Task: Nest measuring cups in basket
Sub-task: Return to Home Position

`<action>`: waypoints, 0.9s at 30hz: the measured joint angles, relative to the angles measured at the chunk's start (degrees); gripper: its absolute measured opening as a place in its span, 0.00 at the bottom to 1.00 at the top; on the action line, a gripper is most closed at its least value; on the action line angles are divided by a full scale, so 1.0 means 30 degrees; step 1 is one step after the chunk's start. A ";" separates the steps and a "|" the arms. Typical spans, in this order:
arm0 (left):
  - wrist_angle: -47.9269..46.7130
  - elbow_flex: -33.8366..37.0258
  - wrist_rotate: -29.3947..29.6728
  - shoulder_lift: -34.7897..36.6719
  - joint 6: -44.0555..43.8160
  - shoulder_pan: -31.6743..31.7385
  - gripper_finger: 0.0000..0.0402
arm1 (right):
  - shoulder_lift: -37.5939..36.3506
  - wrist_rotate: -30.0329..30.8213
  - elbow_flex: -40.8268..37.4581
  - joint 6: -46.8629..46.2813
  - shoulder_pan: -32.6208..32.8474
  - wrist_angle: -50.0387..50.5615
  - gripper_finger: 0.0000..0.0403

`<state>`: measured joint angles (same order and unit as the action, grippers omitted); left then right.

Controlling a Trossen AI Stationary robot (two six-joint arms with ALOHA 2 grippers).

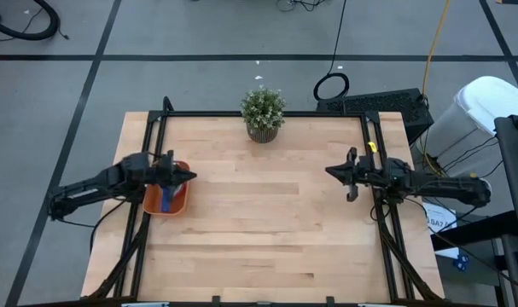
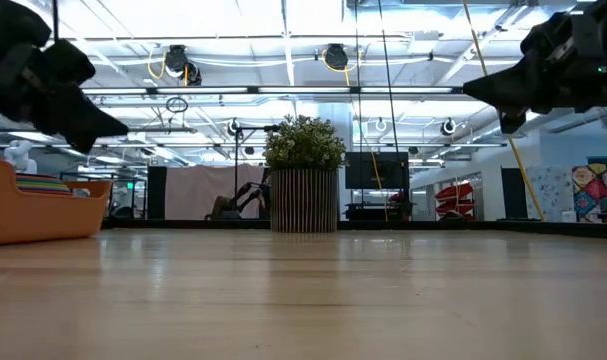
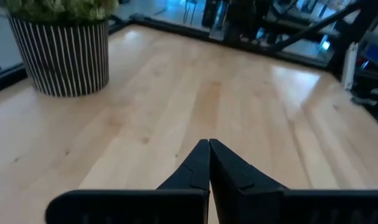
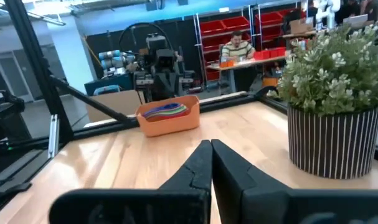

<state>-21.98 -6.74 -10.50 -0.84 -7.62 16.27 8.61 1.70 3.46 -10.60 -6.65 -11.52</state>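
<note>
The orange basket [image 1: 180, 201] rests on the table near its left edge, also seen in the low view [image 2: 33, 215] and the right wrist view [image 4: 170, 122]. The measuring cups [image 4: 167, 111] lie nested inside it as a coloured stack; a blue one [image 1: 166, 199] shows from above. My left gripper [image 1: 193, 177] hangs shut above the basket's far right part, holding nothing. My right gripper [image 1: 329, 171] is shut and bare near the table's right edge, above the wood. Both pairs of shut fingers show in the wrist views [image 3: 209, 146] [image 4: 211, 146].
A potted plant [image 1: 263, 113] in a striped pot stands at the table's far edge, middle. A black frame [image 1: 371, 145] runs along the table's sides. Bare wood [image 1: 267, 222] lies between the arms. A person sits at a desk far behind [image 4: 238, 46].
</note>
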 joint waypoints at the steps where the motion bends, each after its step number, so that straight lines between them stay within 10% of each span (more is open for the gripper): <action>1: -0.0100 -0.0042 0.0000 0.0251 -0.0120 -0.0028 0.01 | -0.0410 0.0007 0.0000 -0.0048 0.0041 0.0431 0.00; 27: -0.0135 -0.0073 0.4524 -0.0068 -0.1854 -0.4549 0.01 | -0.0315 0.5974 -0.0204 0.1312 0.6154 0.1806 0.00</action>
<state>-22.38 -6.96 3.07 -1.04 -13.18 2.63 7.67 19.62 2.85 -6.66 11.81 -6.10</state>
